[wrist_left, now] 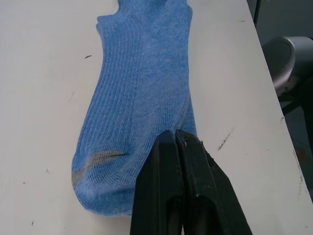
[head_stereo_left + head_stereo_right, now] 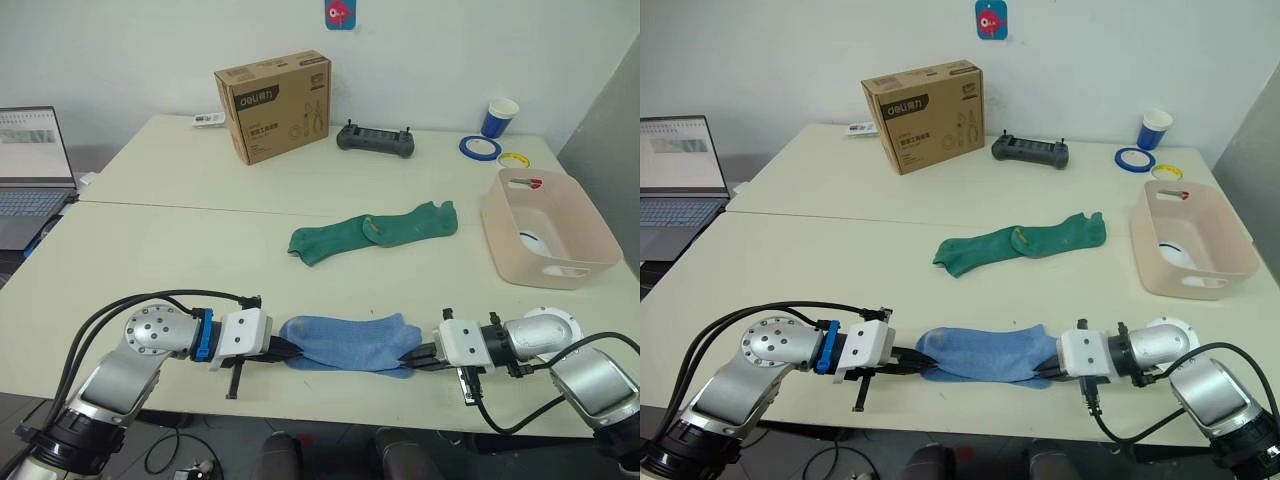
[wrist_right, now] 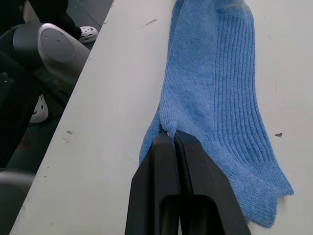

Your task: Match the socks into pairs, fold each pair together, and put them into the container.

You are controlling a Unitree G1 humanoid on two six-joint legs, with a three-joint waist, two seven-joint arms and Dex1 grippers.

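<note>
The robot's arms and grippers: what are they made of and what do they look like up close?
Both arms are silvery metal with round joint caps, and black cables loop along them. Each wrist ends in a white boxy block; the left one has a blue ring behind it. The left gripper and right gripper each have two slim, black, tapering fingers.

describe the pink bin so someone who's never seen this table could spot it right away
Start from the big cream table and look along its right edge, past the green socks. There sits the pink bin, a rectangular open tub with rounded corners and a slot handle. The cardboard box at the back is brown, printed and closed; the bin is pale, plain and open.
</note>
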